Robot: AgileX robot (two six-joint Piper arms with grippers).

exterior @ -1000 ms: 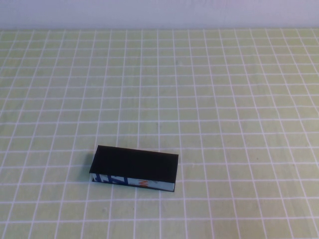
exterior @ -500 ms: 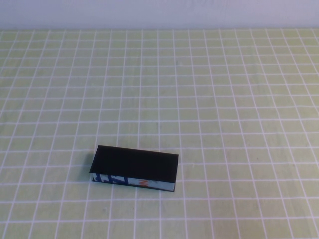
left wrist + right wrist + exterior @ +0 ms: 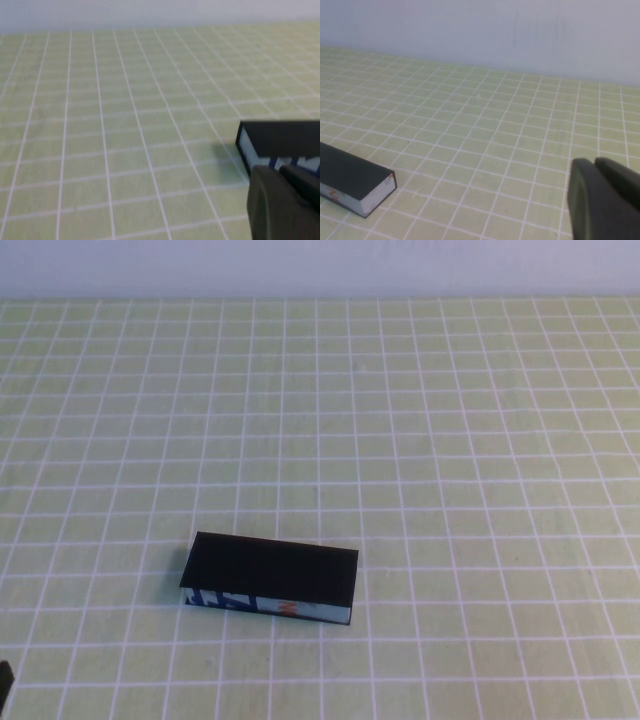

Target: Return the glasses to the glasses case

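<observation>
— Anything moved? — Only the left pincer [image 3: 4, 685] has edged in, near-left of the glasses case [image 3: 270, 578]; its fingers are unreadable.
— And the case? — Shut, boxy, matte black lid, pale blue front, on the checked surface [image 3: 450, 440]. The right pincer [image 3: 605, 200], off to the case's right, is equally unreadable.

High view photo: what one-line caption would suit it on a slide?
Closed glasses case lies alone on the green checked cloth; left hand barely peeks in, right hand unseen.

A yellow-green tablecloth [image 3: 450, 440] with a white grid meets what looks like a plain pale wall [image 3: 320, 265].
</observation>
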